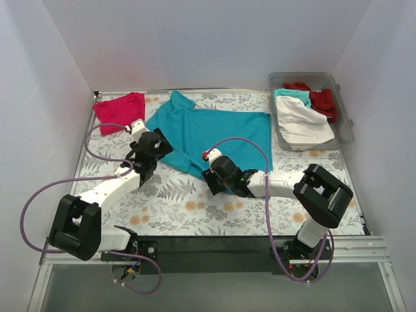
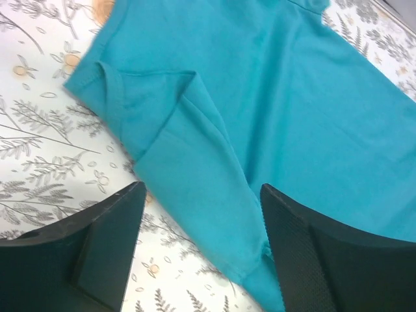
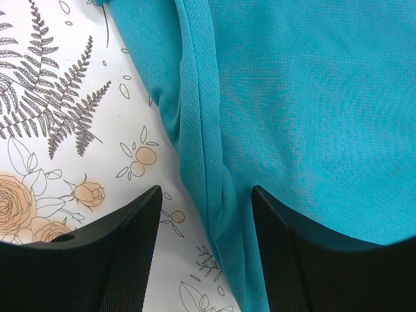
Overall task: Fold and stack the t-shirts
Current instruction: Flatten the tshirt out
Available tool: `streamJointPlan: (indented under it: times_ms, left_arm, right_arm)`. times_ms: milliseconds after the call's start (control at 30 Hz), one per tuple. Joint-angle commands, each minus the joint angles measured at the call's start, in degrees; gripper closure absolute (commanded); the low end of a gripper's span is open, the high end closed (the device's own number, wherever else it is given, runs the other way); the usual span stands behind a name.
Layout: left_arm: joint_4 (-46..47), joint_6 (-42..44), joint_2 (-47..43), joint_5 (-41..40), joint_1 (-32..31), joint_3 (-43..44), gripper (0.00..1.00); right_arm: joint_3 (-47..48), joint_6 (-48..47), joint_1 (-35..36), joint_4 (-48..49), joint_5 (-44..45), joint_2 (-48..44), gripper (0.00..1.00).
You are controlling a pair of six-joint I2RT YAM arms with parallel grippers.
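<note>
On floral counter: lying spread at centre, teal t-shirt; lying folded at far left, pink t-shirt. Hovering open over teal t-shirt's left edge, gripping nothing: left gripper. Straddling near folded edge, jaws apart, not clamping: right gripper. Sitting in bin at far right: white t-shirt, red t-shirt.

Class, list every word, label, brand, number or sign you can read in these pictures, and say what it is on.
None: no readable text in any view. The teal shirt, the pink shirt, the clothes in the bin and the flowered tablecloth carry no print or tag that shows, and the arms show no legible marking.
</note>
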Motion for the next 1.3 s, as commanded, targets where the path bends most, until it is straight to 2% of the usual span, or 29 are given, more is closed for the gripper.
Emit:
streamJointPlan:
  times_ms: [0,133,333,700,867,1000,1267]
  left_arm:
    - [3.62,-0.68,0.54,-1.24,2.35,-3.15,0.36]
    - [7.05,-0.24,4.66,0.87,4.46,-2.90,0.42]
    - [13.47,1.61,9.50,3.77,6.13,-2.28,0.43]
    - [16.37,1.69,17.59,6.49,7.54,-1.22,0.44]
    - [17.34,1.87,16.36,6.41,7.54,-2.36,0.56]
    - [17.52,1.78,15.57,7.20,7.54,-2.89,0.72]
    - [14.88,0.12,13.02,8.25,7.45,-5.17,0.72]
  right_arm:
    - [1.62,0.80,-0.22,0.39,0.02,0.05,0.48]
    - [1.45,0.89,-0.22,0.39,-0.51,-0.30,0.48]
    - [0.48,1.06,-0.22,0.39,-0.07,-1.35,0.48]
    - [0.04,1.06,-0.22,0.39,-0.07,-1.62,0.48]
    - [0.39,1.06,-0.22,0.39,-0.16,-1.00,0.48]
    - [0.74,1.06,-0.22,0.39,-0.25,-0.65,0.48]
    - [1.09,1.15,-0.22,0.22,-0.51,-0.30,0.48]
